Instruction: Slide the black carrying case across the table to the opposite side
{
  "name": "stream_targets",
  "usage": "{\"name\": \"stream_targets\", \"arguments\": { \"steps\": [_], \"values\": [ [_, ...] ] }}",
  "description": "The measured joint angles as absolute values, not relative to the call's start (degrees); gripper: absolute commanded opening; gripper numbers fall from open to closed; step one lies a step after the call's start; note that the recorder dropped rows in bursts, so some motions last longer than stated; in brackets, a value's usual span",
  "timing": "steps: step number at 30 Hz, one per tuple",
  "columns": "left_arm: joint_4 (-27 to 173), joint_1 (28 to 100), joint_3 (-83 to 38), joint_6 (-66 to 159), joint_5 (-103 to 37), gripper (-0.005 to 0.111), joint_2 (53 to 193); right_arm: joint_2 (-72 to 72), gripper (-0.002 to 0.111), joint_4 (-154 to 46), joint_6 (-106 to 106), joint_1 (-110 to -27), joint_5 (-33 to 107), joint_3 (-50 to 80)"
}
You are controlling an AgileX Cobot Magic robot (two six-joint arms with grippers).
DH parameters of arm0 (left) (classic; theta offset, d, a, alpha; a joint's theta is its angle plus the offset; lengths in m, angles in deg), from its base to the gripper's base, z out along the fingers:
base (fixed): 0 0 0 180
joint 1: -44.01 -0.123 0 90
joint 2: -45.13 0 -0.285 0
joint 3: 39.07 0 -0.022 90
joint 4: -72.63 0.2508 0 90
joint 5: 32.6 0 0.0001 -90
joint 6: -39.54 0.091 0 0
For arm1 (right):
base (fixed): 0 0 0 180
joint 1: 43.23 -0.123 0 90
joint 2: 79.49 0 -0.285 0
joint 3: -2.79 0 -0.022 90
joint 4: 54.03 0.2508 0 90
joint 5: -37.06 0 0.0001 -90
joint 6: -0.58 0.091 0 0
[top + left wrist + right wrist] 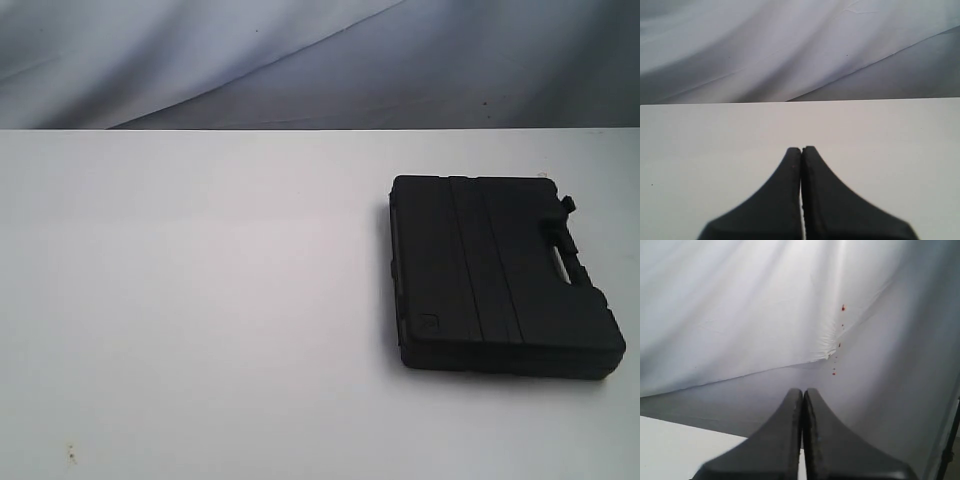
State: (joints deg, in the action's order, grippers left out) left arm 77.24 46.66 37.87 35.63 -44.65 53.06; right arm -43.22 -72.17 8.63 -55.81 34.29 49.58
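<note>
The black case [495, 275] lies flat on the right part of the white table [200, 300], ribs running front to back, its handle slot and small latch [568, 205] on its right side. Neither arm shows in the exterior view. In the left wrist view my left gripper [801, 149] is shut with nothing in it, above bare tabletop [715, 140]. In the right wrist view my right gripper [803, 390] is shut and empty, pointing past the table's corner [670, 445] at the cloth. Neither wrist view shows the case.
A grey-white draped cloth [300, 60] hangs behind the table's far edge. In the right wrist view the cloth [740, 315] carries a few small red spots [843, 307]. A few tiny specks [70, 452] mark the table's front left.
</note>
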Motion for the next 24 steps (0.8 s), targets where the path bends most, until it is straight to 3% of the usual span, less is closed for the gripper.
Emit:
{"name": "stream_targets", "arguments": {
  "steps": [14,24],
  "values": [
    [77.2,46.7,37.9,35.6,-44.7,0.0,53.1,-70.0,0.0,-72.2,5.9,-55.8,20.5,55.9],
    [77.2,46.7,37.9,35.6,-44.7,0.0,53.1,-71.6,0.0,-67.0,2.4,-55.8,15.7,56.6]
  ]
}}
